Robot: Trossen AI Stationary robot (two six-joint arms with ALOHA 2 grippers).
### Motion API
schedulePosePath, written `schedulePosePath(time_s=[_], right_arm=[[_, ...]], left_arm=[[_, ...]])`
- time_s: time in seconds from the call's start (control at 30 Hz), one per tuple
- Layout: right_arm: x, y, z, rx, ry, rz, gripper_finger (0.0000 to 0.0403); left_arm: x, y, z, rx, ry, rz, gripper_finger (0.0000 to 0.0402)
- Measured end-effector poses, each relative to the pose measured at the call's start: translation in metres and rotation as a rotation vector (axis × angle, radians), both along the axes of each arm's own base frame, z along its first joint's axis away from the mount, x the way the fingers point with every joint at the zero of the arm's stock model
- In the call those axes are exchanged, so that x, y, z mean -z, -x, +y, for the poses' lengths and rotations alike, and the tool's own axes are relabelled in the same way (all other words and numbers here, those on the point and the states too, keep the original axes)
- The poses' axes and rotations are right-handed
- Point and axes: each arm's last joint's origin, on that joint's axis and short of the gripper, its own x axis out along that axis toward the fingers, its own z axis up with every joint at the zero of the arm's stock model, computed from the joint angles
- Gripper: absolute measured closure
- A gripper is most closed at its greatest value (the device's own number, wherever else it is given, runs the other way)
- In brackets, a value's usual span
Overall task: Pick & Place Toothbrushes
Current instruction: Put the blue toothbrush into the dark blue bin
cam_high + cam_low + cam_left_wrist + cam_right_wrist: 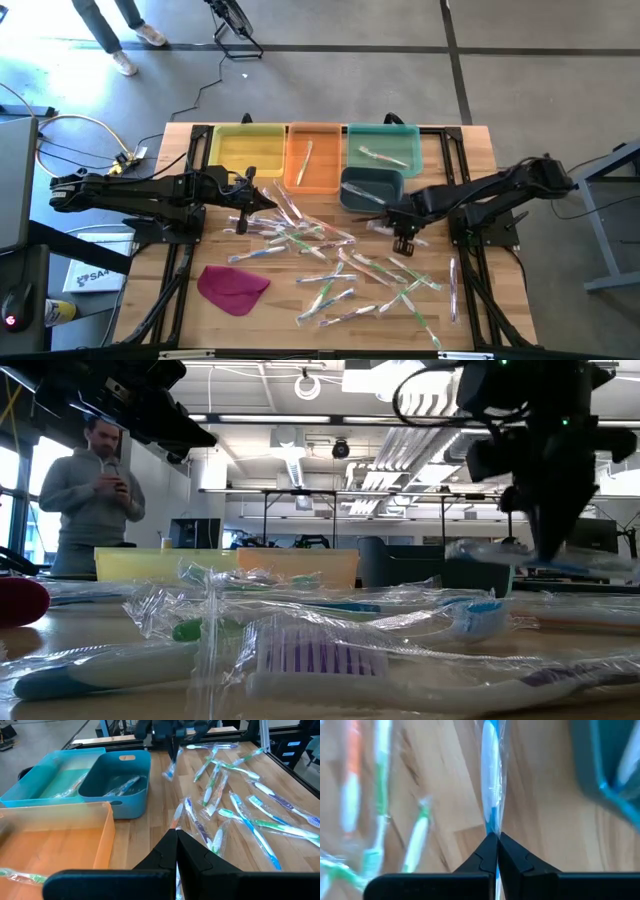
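Note:
Several wrapped toothbrushes (330, 262) lie scattered flat on the wooden table (470, 160). My right gripper (403, 240) hangs fingers-down over the heap's far right part, next to the dark blue bin (372, 188), shut on a blue-and-white wrapped toothbrush (492, 795). My left gripper (265, 201) is shut, with nothing that I can make out in it, and hovers at the heap's far left in front of the yellow bin (313, 160); in its own view the fingertips (176, 836) meet above the table. My right gripper pinches the wrapped toothbrush between its two fingers (490, 847), coming from above and pointing down. In the low view the toothbrush (490, 552) sticks out roughly level on both sides of the fingers. It is lifted clear of the table.
Yellow (245, 150), orange and teal bins stand in a row at the far edge, with a dark blue bin in front of the teal one, some with toothbrushes inside. A magenta cloth piece (232, 287) lies near left. A person (95, 490) stands beyond the table.

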Motion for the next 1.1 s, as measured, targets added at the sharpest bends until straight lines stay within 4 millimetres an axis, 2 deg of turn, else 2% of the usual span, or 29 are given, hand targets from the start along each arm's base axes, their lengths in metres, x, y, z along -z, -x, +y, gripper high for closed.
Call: schedulePosePath(time_s=[0.37,0.6,0.77,1.1], right_arm=[[-0.063,-0.004,-0.003,0.031,0.09,-0.265,0.04],[-0.094,-0.009,-0.005,0.055,0.178,-0.37,0.04],[-0.107,-0.014,-0.008,0.073,0.271,-0.428,0.04],[-0.119,-0.025,-0.013,0.167,0.476,-0.574,0.04]], left_arm=[[0.0,0.0,0.0,0.0,0.0,0.001,0.0402],[0.0,0.0,0.0,0.0,0.0,0.0,0.0402],[0.0,0.0,0.0,0.0,0.0,0.0,0.0402],[0.0,0.0,0.0,0.0,0.0,0.0,0.0402]])
